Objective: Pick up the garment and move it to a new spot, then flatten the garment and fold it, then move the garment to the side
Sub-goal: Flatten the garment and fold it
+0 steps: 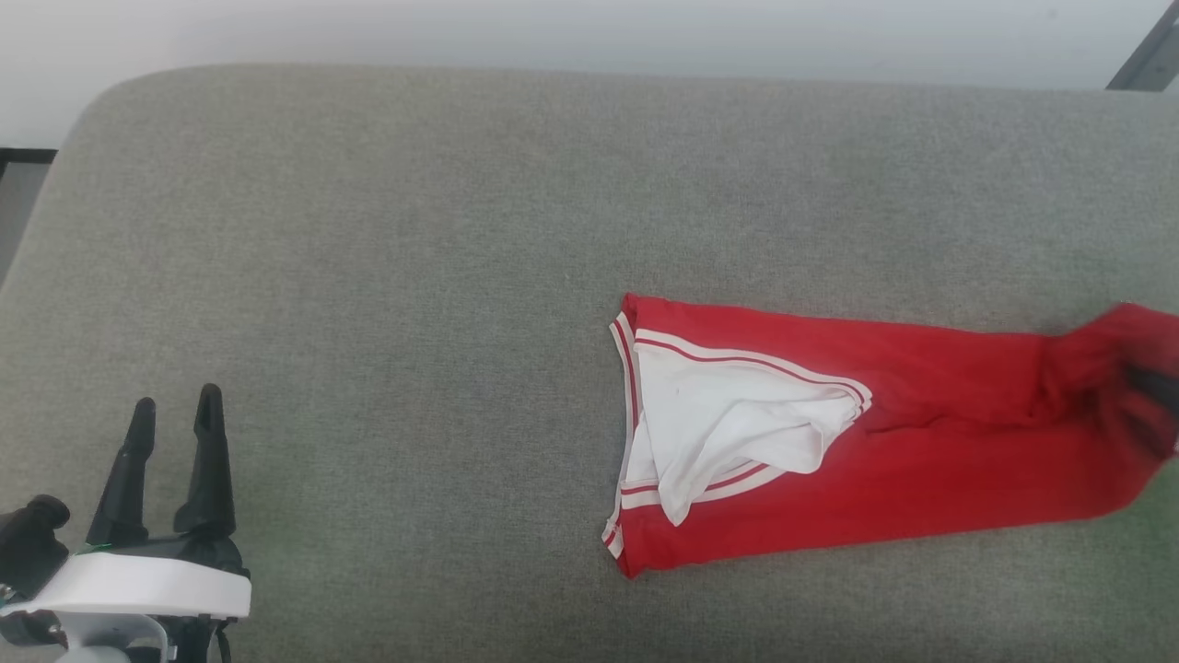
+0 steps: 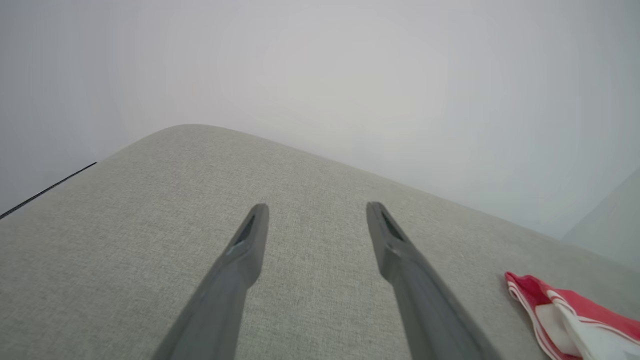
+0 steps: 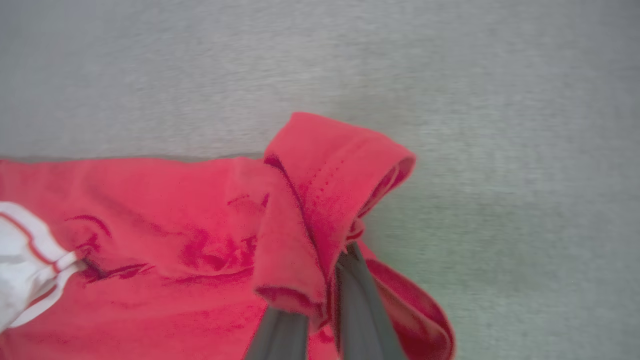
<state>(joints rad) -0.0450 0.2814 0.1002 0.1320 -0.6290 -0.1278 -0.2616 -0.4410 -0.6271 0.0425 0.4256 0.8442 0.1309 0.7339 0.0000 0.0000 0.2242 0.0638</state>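
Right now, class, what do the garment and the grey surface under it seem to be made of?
The garment: soft matte knit cloth, probably jersey; it creases and rolls limply. The grey surface: matte woven upholstery fabric, seemingly padded; fine weave grain, rounded corner.

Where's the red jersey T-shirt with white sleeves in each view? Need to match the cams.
Head view: the red jersey T-shirt lies right of centre on the grey fabric cushion, running to the right edge.
Left wrist view: lower right corner, its striped end.
Right wrist view: lower left to centre, one end bunched in the shut right gripper.
Shared landmark: the white sleeve with striped trim.
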